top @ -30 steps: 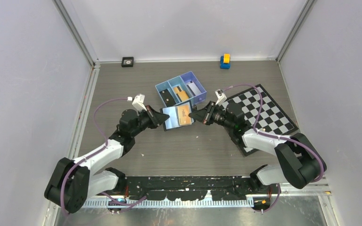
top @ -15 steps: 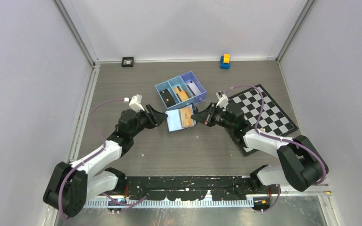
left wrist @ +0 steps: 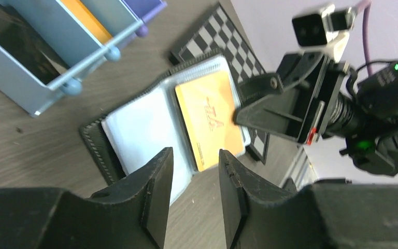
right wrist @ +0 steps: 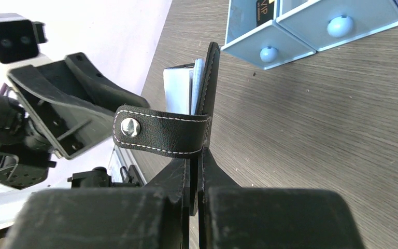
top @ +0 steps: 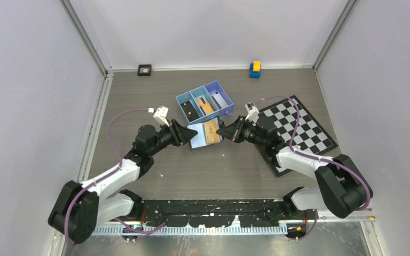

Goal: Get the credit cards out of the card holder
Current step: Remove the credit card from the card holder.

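Observation:
The card holder (top: 203,134) is open and tilted on edge, its pale bluish inside facing my left gripper. An orange-gold credit card (top: 211,132) sits in its right pocket, clear in the left wrist view (left wrist: 212,122). My right gripper (top: 222,131) is shut on the holder's black outer edge (right wrist: 207,93), just below the strap tab (right wrist: 160,132). My left gripper (left wrist: 194,176) is open and empty, its fingertips close in front of the pale left page (left wrist: 145,124). It also shows in the top view (top: 193,133).
A blue three-compartment tray (top: 231,108) with cards stands just behind the holder, close in the left wrist view (left wrist: 57,78). A chequered board (top: 299,128) lies under the right arm. A small black object (top: 144,70) and a blue-yellow block (top: 254,69) sit at the back wall.
The holder has shifted slightly to the right. The left gripper drew back a little, then moved in toward the holder again. The right gripper keeps its hold.

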`<action>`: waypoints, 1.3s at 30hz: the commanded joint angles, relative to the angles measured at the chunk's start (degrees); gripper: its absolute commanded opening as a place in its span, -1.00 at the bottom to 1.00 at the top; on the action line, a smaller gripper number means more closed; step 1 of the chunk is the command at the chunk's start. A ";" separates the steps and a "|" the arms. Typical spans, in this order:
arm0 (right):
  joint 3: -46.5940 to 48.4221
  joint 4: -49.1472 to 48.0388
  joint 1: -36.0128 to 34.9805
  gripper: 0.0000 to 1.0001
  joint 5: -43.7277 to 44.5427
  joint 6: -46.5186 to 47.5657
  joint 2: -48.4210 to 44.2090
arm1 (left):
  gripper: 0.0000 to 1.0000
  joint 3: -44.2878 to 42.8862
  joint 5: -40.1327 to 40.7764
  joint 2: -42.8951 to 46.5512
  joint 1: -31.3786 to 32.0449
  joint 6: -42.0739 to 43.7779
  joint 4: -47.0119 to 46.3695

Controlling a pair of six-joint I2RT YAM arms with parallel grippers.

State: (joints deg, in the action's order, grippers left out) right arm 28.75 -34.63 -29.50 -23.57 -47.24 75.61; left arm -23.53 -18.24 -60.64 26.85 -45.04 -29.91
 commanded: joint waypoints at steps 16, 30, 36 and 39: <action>0.18 -12.50 0.10 -0.99 -4.56 -2.65 -1.10 | -0.32 -4.11 -11.75 -16.60 3.03 -7.09 -20.26; 0.95 -14.74 0.08 -0.99 -5.70 -4.63 3.40 | -0.78 -1.54 -15.32 -12.94 2.32 -10.09 -31.58; 1.04 -16.62 0.10 -0.99 -6.79 -5.78 4.58 | -0.77 -1.87 -18.80 -14.69 2.33 -13.30 -39.07; 0.95 -17.29 0.08 -0.99 -7.13 -5.99 4.70 | -0.69 -1.82 -19.17 -15.20 2.33 -14.46 -40.61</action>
State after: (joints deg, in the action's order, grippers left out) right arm 28.60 -50.35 -28.25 -27.81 -53.21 79.07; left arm -23.97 -30.35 -76.18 27.59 -55.79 -56.51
